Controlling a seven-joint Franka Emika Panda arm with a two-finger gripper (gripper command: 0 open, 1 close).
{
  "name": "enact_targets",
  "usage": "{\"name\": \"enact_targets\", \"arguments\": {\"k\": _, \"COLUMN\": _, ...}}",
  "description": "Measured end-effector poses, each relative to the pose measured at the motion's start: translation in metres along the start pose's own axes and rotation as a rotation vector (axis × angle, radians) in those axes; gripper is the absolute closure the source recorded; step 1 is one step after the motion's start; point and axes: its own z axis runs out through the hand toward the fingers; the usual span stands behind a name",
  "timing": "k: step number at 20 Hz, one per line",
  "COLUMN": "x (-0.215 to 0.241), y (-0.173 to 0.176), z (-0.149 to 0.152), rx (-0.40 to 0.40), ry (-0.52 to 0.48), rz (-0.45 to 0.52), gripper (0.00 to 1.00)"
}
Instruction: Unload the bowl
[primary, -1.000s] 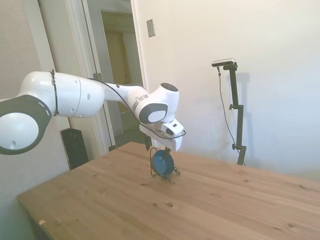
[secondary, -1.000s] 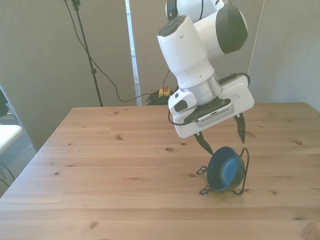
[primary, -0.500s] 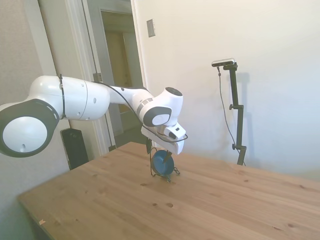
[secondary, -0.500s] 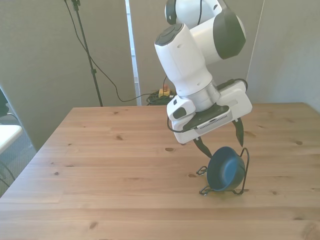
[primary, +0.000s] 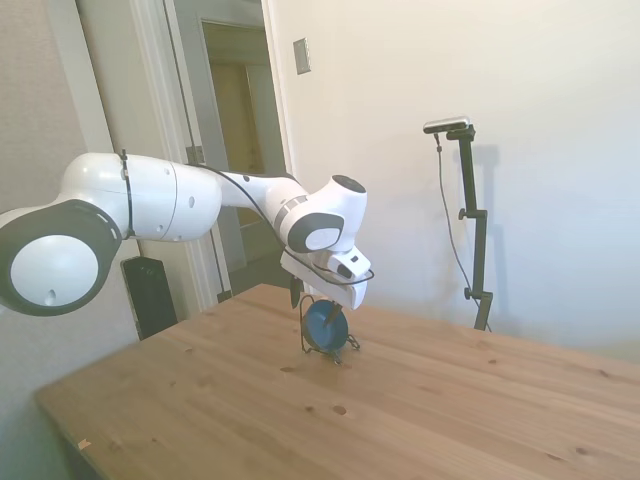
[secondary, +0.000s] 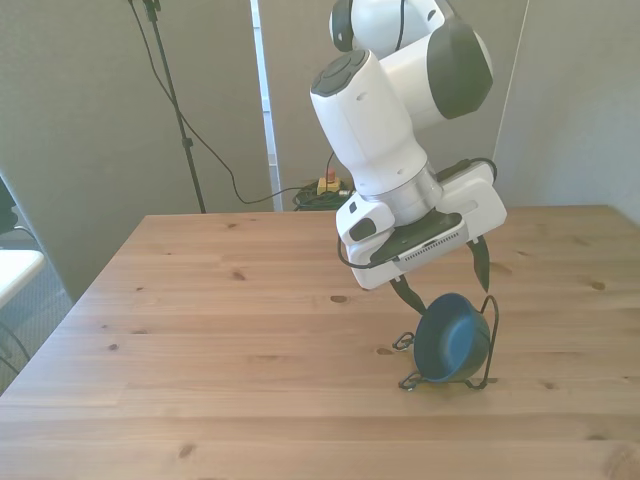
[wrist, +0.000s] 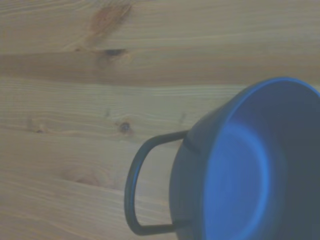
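The table (secondary: 200, 330) is bare wood at its near edge. Farther in, toward the front view's right, the blue bowl (secondary: 452, 347) stands on its edge in a thin black wire rack (secondary: 487, 350). Up close, a wire loop (wrist: 137, 190) curves round beside the bowl (wrist: 250, 170). The gripper (secondary: 440, 277) hangs just over the bowl with its fingers (secondary: 479, 262) spread apart, one on each side of the rim. Behind it the white arm (secondary: 380, 120) goes up and away.

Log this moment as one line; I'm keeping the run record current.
task: unload bowl | bowl: on edge in wire rack on table | gripper: open, just above bowl rim | grasp: not yet
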Motion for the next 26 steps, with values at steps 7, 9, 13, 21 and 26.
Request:
{"name": "enact_targets", "arguments": {"k": 7, "x": 0.003, "y": -0.001, "z": 0.004, "rx": -0.004, "ry": -0.002, "rz": -0.01, "gripper": 1.0}}
{"name": "enact_targets", "arguments": {"k": 9, "x": 0.005, "y": 0.0, "z": 0.008, "rx": -0.006, "ry": -0.004, "rz": -0.014, "gripper": 1.0}}
{"name": "enact_targets", "arguments": {"k": 13, "x": 0.007, "y": -0.001, "z": 0.014, "rx": -0.011, "ry": -0.028, "rz": -0.035, "gripper": 1.0}}
{"name": "enact_targets", "arguments": {"k": 21, "x": 0.012, "y": 0.006, "z": 0.01, "rx": 0.085, "ry": -0.138, "rz": -0.088, "gripper": 1.0}}
{"name": "enact_targets", "arguments": {"k": 26, "x": 0.018, "y": 0.016, "z": 0.004, "rx": 0.146, "ry": -0.187, "rz": -0.107, "gripper": 1.0}}
